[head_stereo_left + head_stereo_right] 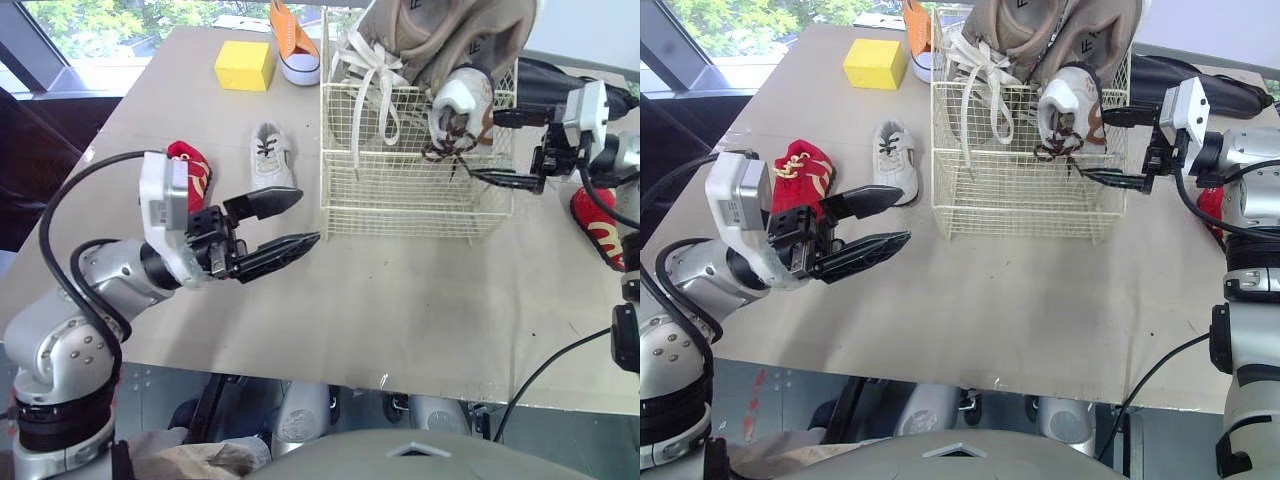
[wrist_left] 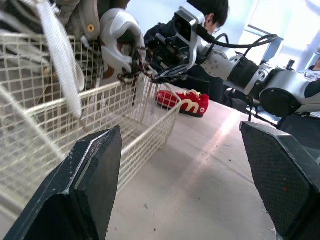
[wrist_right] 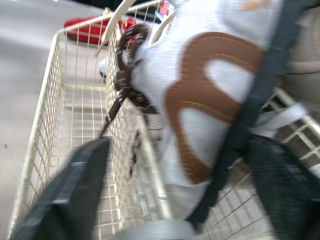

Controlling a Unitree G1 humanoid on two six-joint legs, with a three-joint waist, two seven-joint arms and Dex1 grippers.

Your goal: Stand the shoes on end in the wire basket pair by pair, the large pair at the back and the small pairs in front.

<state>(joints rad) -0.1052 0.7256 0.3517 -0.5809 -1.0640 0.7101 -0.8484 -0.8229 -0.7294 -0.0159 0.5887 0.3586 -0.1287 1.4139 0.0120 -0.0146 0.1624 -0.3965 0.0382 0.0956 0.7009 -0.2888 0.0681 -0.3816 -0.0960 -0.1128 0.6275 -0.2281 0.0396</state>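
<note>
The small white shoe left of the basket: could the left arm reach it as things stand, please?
Probably yes: the open left end effector hovers near the small white shoe, nothing lies between them.

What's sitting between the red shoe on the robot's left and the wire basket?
A small white shoe lies flat on the table between the red shoe and the wire basket, seen in the right eye view.

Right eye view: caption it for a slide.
Right claw open beside a small white shoe at the wire basket, large shoes behind; left claw open.
</note>
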